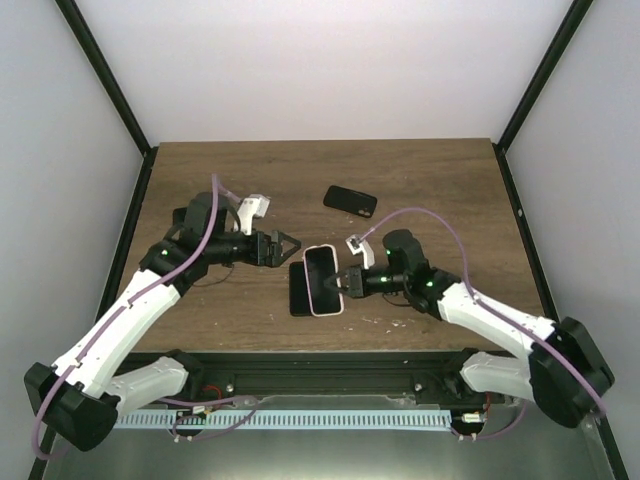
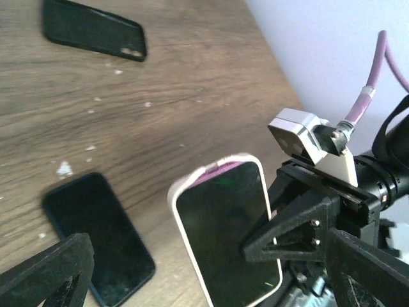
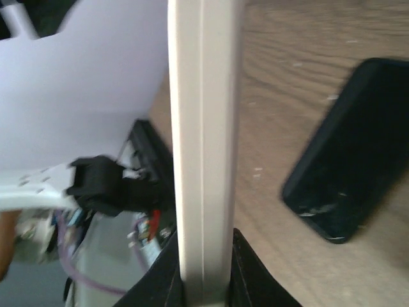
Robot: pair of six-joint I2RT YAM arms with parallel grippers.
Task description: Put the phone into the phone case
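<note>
Wooden table; right pincer grips white-cased phone.

Phone in the right hand at mid tabletop, second phone flat just left of it, left hand behind that, phone case farther back right

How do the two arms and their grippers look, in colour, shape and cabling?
The left arm and right arm have white links with black joints and bases. A lilac cable runs along each. The left gripper and right gripper are black and angular.
</note>
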